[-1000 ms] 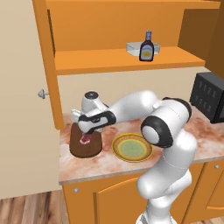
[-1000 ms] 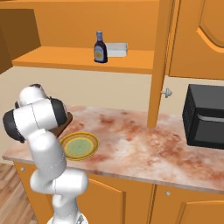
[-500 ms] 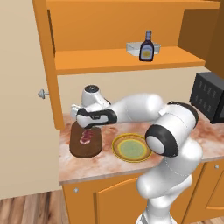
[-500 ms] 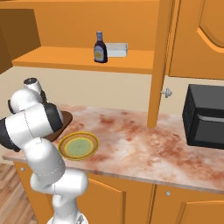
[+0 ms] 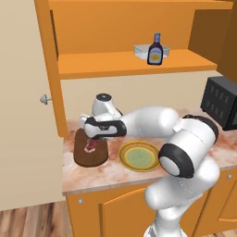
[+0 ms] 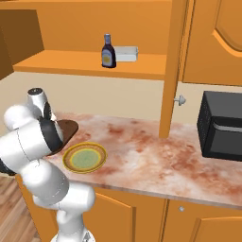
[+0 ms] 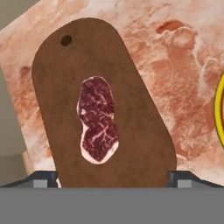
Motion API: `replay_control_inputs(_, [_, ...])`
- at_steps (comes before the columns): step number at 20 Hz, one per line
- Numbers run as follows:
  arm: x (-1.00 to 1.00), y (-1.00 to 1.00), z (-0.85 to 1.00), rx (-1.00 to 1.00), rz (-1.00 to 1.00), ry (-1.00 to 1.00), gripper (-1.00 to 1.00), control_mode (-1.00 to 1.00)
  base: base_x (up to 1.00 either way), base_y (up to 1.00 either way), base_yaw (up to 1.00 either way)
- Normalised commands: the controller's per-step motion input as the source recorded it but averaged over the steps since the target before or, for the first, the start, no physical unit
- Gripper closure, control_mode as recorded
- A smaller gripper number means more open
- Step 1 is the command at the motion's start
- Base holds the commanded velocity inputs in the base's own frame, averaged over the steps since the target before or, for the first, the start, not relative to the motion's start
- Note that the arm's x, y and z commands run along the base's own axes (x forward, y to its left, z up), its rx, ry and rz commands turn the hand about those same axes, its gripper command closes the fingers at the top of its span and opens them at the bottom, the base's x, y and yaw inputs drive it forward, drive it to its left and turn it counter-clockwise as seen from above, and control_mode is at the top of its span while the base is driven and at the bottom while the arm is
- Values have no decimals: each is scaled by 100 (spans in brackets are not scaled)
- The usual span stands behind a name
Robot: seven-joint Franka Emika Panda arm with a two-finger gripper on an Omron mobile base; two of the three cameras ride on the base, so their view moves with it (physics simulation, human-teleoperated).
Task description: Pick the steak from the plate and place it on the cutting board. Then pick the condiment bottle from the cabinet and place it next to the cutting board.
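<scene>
Left base view: end effector [image 5: 91, 139] hovering just above the cutting board [image 5: 91, 149], jaws spread, holding nothing; steak [image 5: 90, 146] lying on the board; plate [image 5: 139, 156] sitting beside it on the desk [image 5: 115, 178].

Right base view: condiment bottle [image 6: 108, 51] standing on the cabinet [image 6: 94, 64] shelf, tray [image 6: 125, 53] just behind it.

Hand view: steak resting mid-board.

Risk: a careless reach is likely tipping the narrow bottle.
</scene>
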Motion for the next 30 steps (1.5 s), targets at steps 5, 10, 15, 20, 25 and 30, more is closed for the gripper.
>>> replay_control_inputs(5, [-41,-33,14,6,0,-2,-100,-100,0,0,0])
replay_control_inputs(10, [-49,-30,24,7,0,-6,-100,-100,0,0,0])
replay_control_inputs(15, [-42,-29,37,13,0,0,-100,-100,0,0,0])
replay_control_inputs(20, [-41,-28,39,18,0,0,-100,-100,0,0,0])
replay_control_inputs(25, [-40,-27,37,22,0,0,-100,-100,0,0,0])
replay_control_inputs(30, [-42,-28,33,24,0,0,-100,-100,0,0,0])
